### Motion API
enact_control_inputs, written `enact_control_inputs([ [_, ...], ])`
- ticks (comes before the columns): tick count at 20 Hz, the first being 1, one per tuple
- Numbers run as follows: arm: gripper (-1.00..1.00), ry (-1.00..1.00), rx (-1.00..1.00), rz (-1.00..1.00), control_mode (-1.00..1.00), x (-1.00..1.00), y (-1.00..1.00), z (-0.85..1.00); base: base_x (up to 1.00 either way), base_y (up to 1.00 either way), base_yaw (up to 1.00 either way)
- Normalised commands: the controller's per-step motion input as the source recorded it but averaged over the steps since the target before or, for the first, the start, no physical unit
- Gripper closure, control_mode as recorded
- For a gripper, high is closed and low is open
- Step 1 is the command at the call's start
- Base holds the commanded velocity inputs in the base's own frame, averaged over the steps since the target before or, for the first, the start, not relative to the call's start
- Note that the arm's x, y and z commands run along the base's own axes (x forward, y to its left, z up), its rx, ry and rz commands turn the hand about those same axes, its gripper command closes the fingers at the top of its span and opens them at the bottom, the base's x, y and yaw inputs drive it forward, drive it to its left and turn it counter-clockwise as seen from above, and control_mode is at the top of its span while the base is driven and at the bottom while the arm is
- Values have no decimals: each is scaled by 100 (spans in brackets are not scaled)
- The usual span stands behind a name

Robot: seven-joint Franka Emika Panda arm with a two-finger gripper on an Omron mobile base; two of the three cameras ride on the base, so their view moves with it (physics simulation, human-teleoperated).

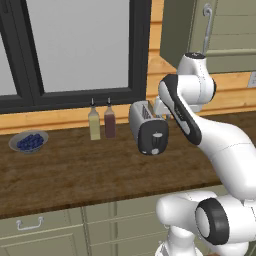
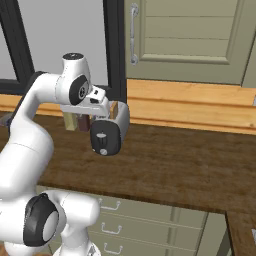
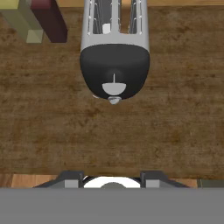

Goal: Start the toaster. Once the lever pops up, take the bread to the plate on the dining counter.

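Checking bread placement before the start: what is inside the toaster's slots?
Looking down in the hand view, the toaster shows a brown slice of bread in its right slot and none in the left.

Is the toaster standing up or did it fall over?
Standing up. The toaster sits flat on the wooden counter with its slots facing up and its black lever panel upright, beside the two bottles.

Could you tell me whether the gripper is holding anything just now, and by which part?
Nothing is held: the gripper hangs above the wooden counter, apart from the rounded silver-grey toaster.
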Motion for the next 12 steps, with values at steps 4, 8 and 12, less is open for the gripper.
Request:
enact_control_inputs([
  [4, -100, -1, 0, 0, -100, 2, 0, -8, 0, 0, 0],
  [8, -100, -1, 0, 0, -100, 21, 0, -10, 0, 0, 0],
  [12, -100, 0, 0, 0, -100, 27, 0, -11, 0, 0, 0],
])
